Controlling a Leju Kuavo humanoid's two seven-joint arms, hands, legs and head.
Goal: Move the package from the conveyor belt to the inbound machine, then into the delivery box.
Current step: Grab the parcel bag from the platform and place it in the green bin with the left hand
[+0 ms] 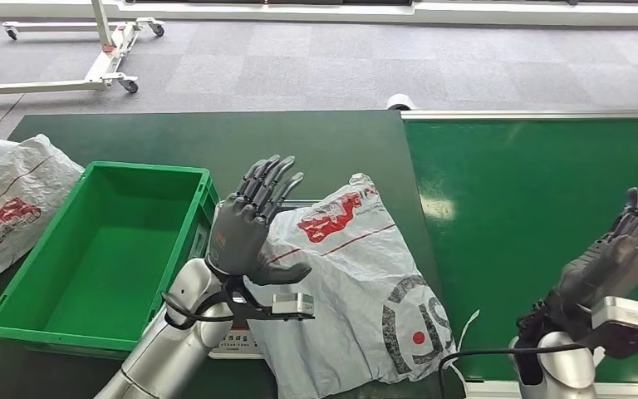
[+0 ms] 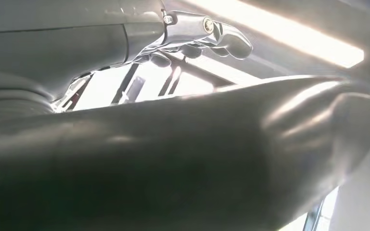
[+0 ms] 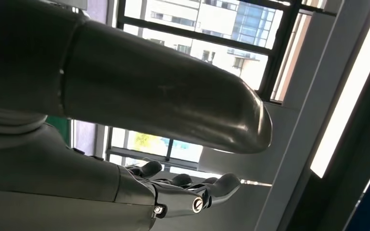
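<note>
A white crumpled package (image 1: 357,283) with red print and a grey logo lies on the dark green table, just left of the conveyor belt (image 1: 540,224). It covers the flat inbound machine (image 1: 237,341), whose edge shows beneath it. My left hand (image 1: 253,220) is raised above the package's left part, palm forward, fingers spread, holding nothing. My right hand (image 1: 623,245) hovers over the belt at the right, fingers straight and apart, empty. The green delivery box (image 1: 50,320) stands empty left of the package. In the wrist views my left hand (image 2: 188,120) and right hand (image 3: 173,187) show against ceiling and windows.
A second white package (image 1: 8,208) lies on the table left of the green box. A white wheeled frame (image 1: 100,50) stands on the grey carpet beyond the table. A white roller (image 1: 399,102) marks the belt's far left corner.
</note>
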